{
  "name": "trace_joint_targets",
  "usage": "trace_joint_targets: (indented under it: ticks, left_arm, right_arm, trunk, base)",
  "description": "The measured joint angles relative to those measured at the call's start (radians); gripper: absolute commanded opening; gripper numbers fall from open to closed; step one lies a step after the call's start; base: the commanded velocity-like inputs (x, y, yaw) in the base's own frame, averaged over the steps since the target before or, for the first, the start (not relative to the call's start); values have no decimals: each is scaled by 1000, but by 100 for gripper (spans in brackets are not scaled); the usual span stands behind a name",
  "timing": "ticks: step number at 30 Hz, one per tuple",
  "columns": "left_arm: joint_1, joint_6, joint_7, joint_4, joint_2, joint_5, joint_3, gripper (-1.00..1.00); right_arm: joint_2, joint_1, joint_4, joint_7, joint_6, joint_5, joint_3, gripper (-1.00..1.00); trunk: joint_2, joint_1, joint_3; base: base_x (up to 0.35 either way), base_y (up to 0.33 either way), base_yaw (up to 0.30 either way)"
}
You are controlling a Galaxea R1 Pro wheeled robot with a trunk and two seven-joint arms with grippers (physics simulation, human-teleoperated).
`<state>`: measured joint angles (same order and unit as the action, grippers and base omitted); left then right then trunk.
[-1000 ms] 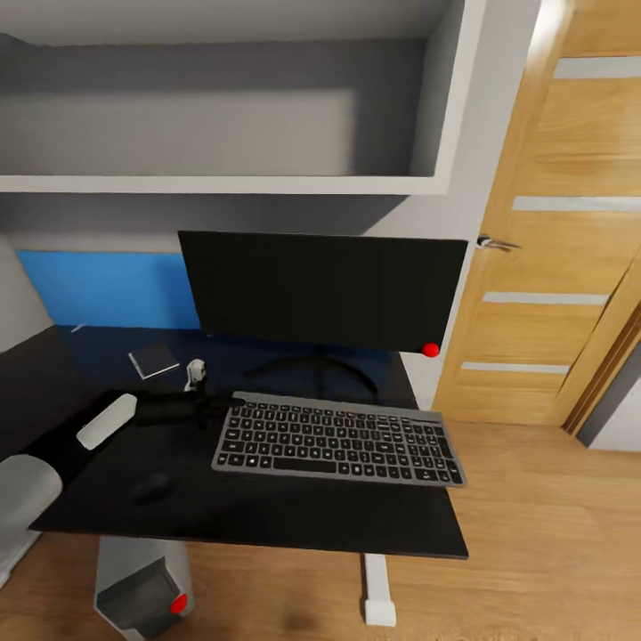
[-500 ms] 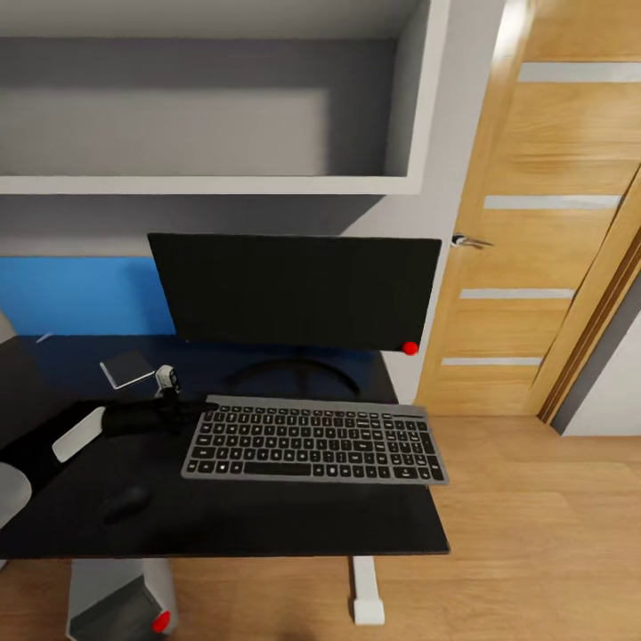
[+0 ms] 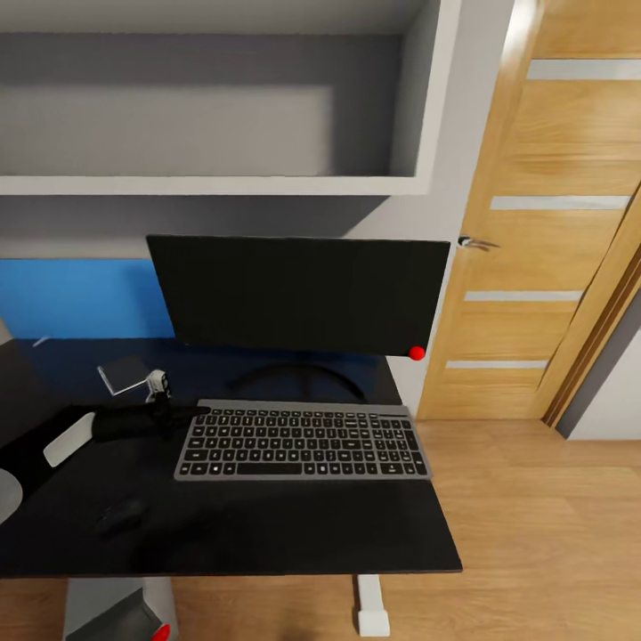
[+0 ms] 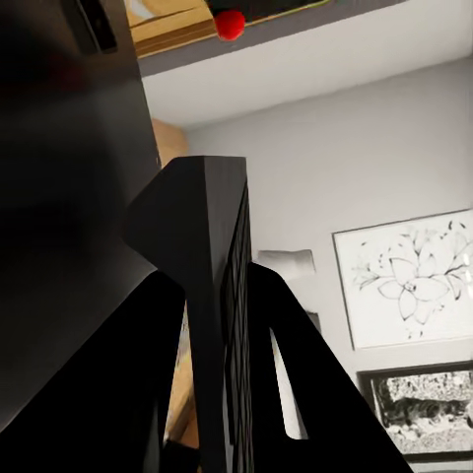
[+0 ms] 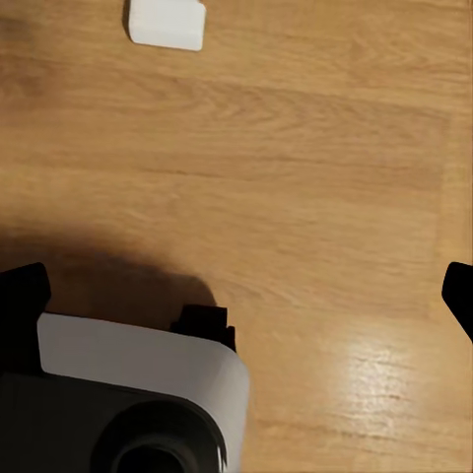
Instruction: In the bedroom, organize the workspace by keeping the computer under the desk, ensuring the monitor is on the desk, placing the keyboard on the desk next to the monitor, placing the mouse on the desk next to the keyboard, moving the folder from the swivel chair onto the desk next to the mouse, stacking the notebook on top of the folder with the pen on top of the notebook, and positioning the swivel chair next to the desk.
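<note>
The black table (image 3: pixel 294 525) stood against the grey wall beside the oak door (image 3: pixel 552 249), with the blue back panel (image 3: pixel 76 298) behind it. The monitor (image 3: pixel 298 294) stood upright at the rear of the table, a red dot on its lower corner nearest the door. Just in front of it the left tool held the keyboard (image 3: pixel 301 441) up over the table, parallel to the table's front edge. The dark mouse (image 3: pixel 120 515) rested on the table near the front edge, apart from the keyboard on the side away from the door. A small dark notebook (image 3: pixel 125 374) lay farther back, near the blue panel. Below the table's front edge, the top of the computer (image 3: pixel 116 610) showed on the wood floor (image 3: pixel 543 534).

The left arm reached across the table, and the left tool (image 3: pixel 182 414) sat at the keyboard's short end. In the left wrist view its two black fingers (image 4: pixel 296 394) were pressed against either side of the keyboard's edge (image 4: pixel 212 296), pinching it. The right tool's (image 5: pixel 246 296) fingertips (image 5: pixel 22 296) were spread wide over the bare floor, holding nothing, above a white table foot (image 5: pixel 166 22).
</note>
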<state>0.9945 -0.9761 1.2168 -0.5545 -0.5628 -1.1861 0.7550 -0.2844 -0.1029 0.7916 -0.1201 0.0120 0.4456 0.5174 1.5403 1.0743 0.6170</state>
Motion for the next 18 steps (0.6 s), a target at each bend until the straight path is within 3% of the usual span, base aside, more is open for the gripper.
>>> trace_joint_targets:
  ticks: [11,18]
  left_arm:
    - [0,6,-2,18,0,4,5,-100]
    - [0,45,-9,21,5,2,5,-100]
  right_arm:
    - [-1,0,0,0,-1,-1,0,100]
    - [-1,0,0,0,-1,0,0,100]
  trunk:
    - [0,0,0]
    - [0,0,0]
  base:
    - [282,138,0]
    - [95,39,0]
